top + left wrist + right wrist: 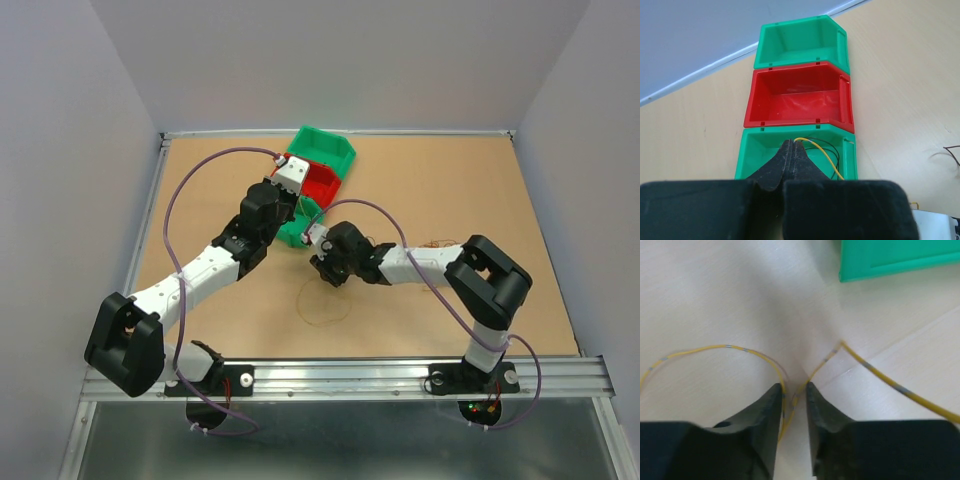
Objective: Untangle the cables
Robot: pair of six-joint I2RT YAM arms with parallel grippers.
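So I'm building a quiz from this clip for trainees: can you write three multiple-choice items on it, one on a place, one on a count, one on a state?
1. Where is the left pincer?
A. over the nearest green bin
B. over the red bin
C. on bare table

2. How many bins stand in the row?
A. two
B. three
C. four

3. What state is the right pincer in?
A. wide open and empty
B. out of view
C. nearly shut, with yellow wire between its fingers

Key: 1 A, its tips sit above that bin with a wire at them; 2 B, green, red, green; 3 C, the wire runs into the narrow gap.
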